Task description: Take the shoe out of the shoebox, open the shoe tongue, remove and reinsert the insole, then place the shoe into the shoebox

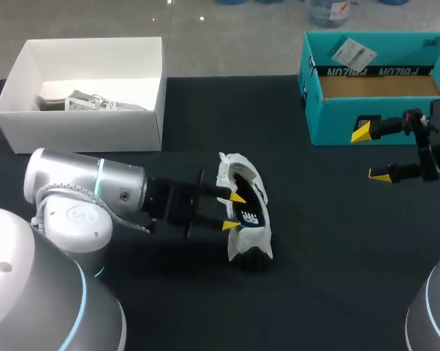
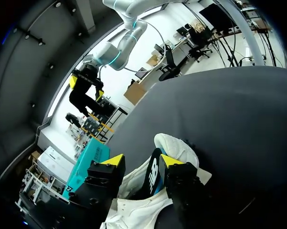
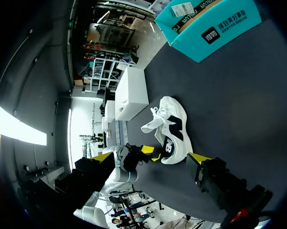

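Black cloth covers the desk point(image 1: 322, 241), and the white shoe point(image 1: 251, 216) with its dark side panel stands on its sole near the middle, out of both boxes. The left gripper point(image 1: 233, 210) comes in from 9 o'clock and sits at the shoe's opening. Whether it is clamped on the shoe or merely spread around it cannot be told. The teal shoebox point(image 1: 337, 121) stands open at 2 o'clock from the shoe. At 3 o'clock, just in front of the shoebox wall, the right gripper point(image 1: 371, 153) hangs spread apart, holding nothing. A white box point(image 1: 81, 131) at 10 o'clock holds crumpled paper point(image 1: 96, 102).
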### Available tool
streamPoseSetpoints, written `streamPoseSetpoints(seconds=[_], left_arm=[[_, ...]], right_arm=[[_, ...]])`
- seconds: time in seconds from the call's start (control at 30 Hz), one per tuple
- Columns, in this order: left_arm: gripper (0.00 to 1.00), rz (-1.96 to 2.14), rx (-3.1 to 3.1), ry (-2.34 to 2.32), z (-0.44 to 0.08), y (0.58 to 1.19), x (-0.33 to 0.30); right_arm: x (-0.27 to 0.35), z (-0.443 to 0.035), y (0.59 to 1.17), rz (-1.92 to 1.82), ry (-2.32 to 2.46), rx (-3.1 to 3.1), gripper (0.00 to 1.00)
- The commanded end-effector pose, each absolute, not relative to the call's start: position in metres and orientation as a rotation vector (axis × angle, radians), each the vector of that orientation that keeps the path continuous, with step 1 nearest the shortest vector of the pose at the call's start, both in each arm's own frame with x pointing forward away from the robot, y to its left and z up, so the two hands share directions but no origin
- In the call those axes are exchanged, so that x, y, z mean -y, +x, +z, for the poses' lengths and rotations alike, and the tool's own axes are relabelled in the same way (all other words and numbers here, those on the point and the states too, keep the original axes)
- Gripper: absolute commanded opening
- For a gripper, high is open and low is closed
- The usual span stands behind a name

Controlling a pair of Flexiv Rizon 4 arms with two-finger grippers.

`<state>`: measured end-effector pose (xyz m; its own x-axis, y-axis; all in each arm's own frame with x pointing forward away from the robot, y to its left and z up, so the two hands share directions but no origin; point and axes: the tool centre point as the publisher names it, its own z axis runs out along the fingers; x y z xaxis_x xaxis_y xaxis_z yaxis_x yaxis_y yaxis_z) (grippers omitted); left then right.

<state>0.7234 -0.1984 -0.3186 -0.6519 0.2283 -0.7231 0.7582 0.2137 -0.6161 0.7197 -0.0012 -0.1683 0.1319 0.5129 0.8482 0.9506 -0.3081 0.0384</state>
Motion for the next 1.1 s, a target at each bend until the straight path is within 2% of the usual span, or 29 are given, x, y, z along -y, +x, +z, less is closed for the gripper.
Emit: streamPoseSetpoints(seconds=[0.03, 0.1, 0.13, 0.17, 0.23, 0.87, 1.1], left_arm=[[0.39, -1.441, -2.009, 0.915, -0.314, 0.72, 0.193], [0.36, -1.438, -2.01, 0.925, -0.315, 0.72, 0.193], [0.29, -1.432, -2.013, 0.939, -0.315, 0.72, 0.194], [0.16, -1.427, -2.015, 0.948, -0.316, 0.72, 0.194], [0.0, -1.406, -2.019, 0.977, -0.319, 0.72, 0.194], [0.0, -1.119, -1.987, 1.917, -0.291, 0.752, 0.174], [0.0, -1.091, -2.024, 2.128, -0.287, 0.752, 0.169]], right_arm=[[0.0, -0.168, 0.719, -1.081, -1.893, 1.404, 1.0], [0.0, -0.168, 0.719, -1.081, -1.893, 1.404, 1.0], [0.0, -0.168, 0.719, -1.081, -1.893, 1.404, 1.0], [0.0, -0.168, 0.719, -1.081, -1.893, 1.404, 1.0], [0.0, -0.168, 0.719, -1.081, -1.893, 1.404, 1.0], [0.0, -0.168, 0.719, -1.081, -1.893, 1.404, 1.0], [0.0, -0.168, 0.719, -1.081, -1.893, 1.404, 1.0]])
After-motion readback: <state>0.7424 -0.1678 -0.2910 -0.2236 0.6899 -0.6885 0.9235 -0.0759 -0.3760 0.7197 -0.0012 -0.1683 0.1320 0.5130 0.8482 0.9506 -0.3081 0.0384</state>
